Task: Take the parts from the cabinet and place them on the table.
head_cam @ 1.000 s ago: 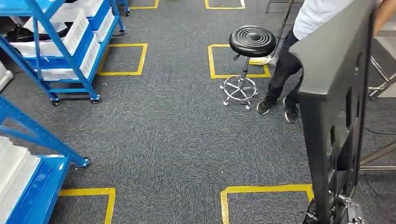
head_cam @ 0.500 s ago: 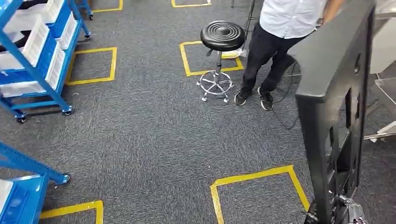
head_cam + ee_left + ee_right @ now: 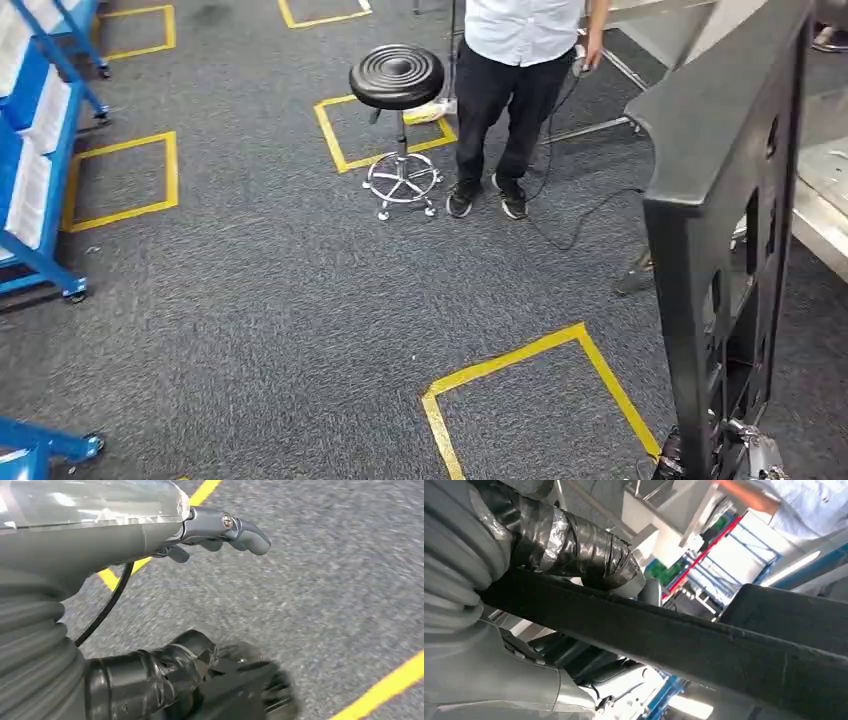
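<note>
Camera swung since earlier — stool (image 3: 397, 77), person (image 3: 510, 60) and yellow floor squares (image 3: 530, 400) slid left in frame; blue racks (image 3: 35, 170) now at left edge. Head view: black part (image 3: 725, 200) upright at right. Right wrist view: right hand (image 3: 574, 545) gripping part's edge — thumb over it. Left wrist view: left hand (image 3: 220, 530), fingers loosely apart, holding nothing, above carpet (image 3: 325, 580).

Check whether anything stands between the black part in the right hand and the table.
The black part, gripped by the right hand, rises beside the steel table edge at right. Nothing visible lies between them; the person and stool stand off left.
</note>
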Robot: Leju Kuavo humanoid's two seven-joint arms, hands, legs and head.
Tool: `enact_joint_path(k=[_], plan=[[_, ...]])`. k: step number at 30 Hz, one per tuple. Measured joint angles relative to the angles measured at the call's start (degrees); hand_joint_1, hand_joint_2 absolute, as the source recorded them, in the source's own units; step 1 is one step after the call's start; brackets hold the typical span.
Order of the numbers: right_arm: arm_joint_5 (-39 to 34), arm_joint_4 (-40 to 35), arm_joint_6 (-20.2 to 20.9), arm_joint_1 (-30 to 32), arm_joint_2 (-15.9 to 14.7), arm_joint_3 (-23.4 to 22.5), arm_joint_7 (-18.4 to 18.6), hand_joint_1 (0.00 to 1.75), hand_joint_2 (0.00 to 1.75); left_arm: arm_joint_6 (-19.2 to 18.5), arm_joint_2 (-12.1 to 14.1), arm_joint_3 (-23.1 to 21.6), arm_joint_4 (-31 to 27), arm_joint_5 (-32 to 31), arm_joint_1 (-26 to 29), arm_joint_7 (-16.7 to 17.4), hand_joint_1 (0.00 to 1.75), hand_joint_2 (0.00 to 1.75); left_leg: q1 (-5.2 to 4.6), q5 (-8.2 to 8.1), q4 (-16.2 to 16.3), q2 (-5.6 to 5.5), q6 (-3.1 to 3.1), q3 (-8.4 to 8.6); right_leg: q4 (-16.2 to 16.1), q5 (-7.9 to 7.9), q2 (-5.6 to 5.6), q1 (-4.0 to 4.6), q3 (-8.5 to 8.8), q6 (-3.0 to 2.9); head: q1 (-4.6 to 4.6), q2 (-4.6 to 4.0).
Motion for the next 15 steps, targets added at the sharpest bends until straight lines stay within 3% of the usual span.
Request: enact_joint_path(k=[1, 3, 4, 5, 6, 8, 9, 10, 11, 12, 13, 14, 15], plan=[[-0.04, 0.0, 0.0, 0.04, 0.02, -0.02, -0.02, 1.75, 1.75, -0.04, -0.02, 0.0, 0.0, 0.0, -0.05, 0.0, 0.0, 1.75, -0.17, -0.01, 0.37, 0.62, 0.03, 0.0, -0.11, 0.24, 0.65, -0.31, -0.37, 0.4, -0.09, 0.0], [-0.2, -0.02, 0.0, 0.24, 0.02, -0.02, 0.0, 1.75, 1.75, -0.17, 0.02, 0.02, 0.0, 0.02, -0.09, -0.02, 0.0, 1.75, -0.62, 0.1, 0.22, 1.83, 0.64, -0.02, -0.44, 0.7, 1.95, -0.62, -0.69, 1.2, -0.05, 0.0], [-0.2, -0.07, 0.0, 0.3, 0.02, -0.02, -0.02, 1.75, 1.75, -0.17, 0.0, 0.04, 0.0, 0.04, -0.05, 0.0, 0.0, 1.75, 0.01, 0.59, -0.57, 2.78, 1.25, 0.1, -0.32, 0.75, 2.45, -0.49, -0.88, 1.54, -0.04, 0.0], [-0.22, -0.13, -0.02, 0.48, 0.02, -0.07, -0.02, 1.75, 1.75, -0.17, 0.07, 0.04, 0.0, 0.04, -0.14, -0.02, 0.0, 1.75, -0.01, 0.81, -0.9, 3.6, 1.57, 0.33, 0.57, 0.03, -0.41, -0.52, -1.11, 1.7, 0.0, 0.0], [-0.24, -0.2, -0.02, 0.3, 0.02, -0.07, -0.02, 1.75, 1.75, -0.17, 0.07, 0.04, 0.0, 0.04, -0.18, -0.07, 0.0, 1.75, -0.03, 0.88, -1.0, 4.26, 1.8, 0.39, 2.81, -1.71, -2.82, -0.4, -2.24, 1.94, 0.24, 0.0], [-0.2, -0.17, -0.02, 0.08, 0.02, -0.07, -0.02, 1.75, 1.75, -0.22, 0.07, 0.09, 0.0, 0.11, 0.03, -0.13, 0.0, 1.75, -0.15, 0.69, -0.95, 6.07, 2.05, 0.36, 11.25, -6.05, -4.62, -0.64, -6.27, 2.39, 0.22, 0.0], [-0.09, -0.17, -0.02, 0.18, 0.02, -0.07, -0.02, 1.75, 1.75, -0.28, 0.09, 0.15, 0.0, 0.17, 0.12, -0.2, 0.0, 1.75, -0.17, 0.58, -0.93, 7.05, 2.09, 0.38, 15.07, -7.34, -5.04, -0.76, -8.13, 2.61, 0.22, 0.0], [-0.09, -0.15, -0.02, 0.3, 0.02, -0.07, -0.02, 1.75, 1.75, -0.29, 0.11, 0.22, 0.0, 0.3, 0.13, -0.24, 0.0, 1.75, -0.16, 0.49, -0.91, 7.95, 2.01, 0.43, 16.48, -7.11, -5.26, -0.88, -8.79, 2.72, 0.2, 0.0], [-0.09, -0.15, -0.02, 0.33, 0.02, -0.07, -0.02, 1.75, 1.75, -0.31, 0.11, 0.22, 0.0, 0.31, 0.1, -0.31, 0.0, 1.75, -0.16, 0.36, -0.91, 8.69, 1.93, 0.54, 14.97, -5.67, -5.47, -1.04, -7.98, 2.82, 0.24, 0.0], [-0.09, -0.15, -0.02, 0.32, 0.02, -0.07, 0.0, 1.75, 1.75, -0.31, 0.09, 0.22, 0.0, 0.31, 0.02, -0.31, 0.0, 1.75, -0.15, 0.21, -0.91, 9.34, 1.81, 0.74, 11.37, -3.48, -5.83, -1.16, -5.97, 2.82, 0.2, 0.0], [-0.09, -0.15, -0.02, 0.32, 0.02, -0.07, -0.02, 1.75, 1.75, -0.31, 0.07, 0.22, 0.0, 0.31, -0.02, -0.31, 0.0, 1.75, -0.14, -0.03, -0.9, 9.99, 1.62, 1.11, 5.59, -0.84, -6.6, -1.18, -2.71, 2.68, 0.22, 0.0], [-0.09, -0.17, -0.02, 0.32, 0.02, -0.07, -0.02, 1.75, 1.75, -0.31, 0.04, 0.22, 0.0, 0.31, -0.03, -0.31, 0.0, 1.75, -0.2, -0.28, -0.9, 10.46, 1.35, 1.53, 0.79, 0.75, -8.68, -1.04, 0.06, 2.41, 0.24, 0.0], [-0.09, -0.15, -0.02, 0.13, 0.02, -0.07, 0.0, 1.75, 1.75, -0.31, 0.04, 0.24, 0.0, 0.31, -0.01, -0.33, 0.0, 1.75, -0.64, -0.57, -0.79, 10.98, 0.91, 1.53, -0.49, -0.31, -10.14, -0.15, 0.62, 2.13, 0.24, 0.0]])
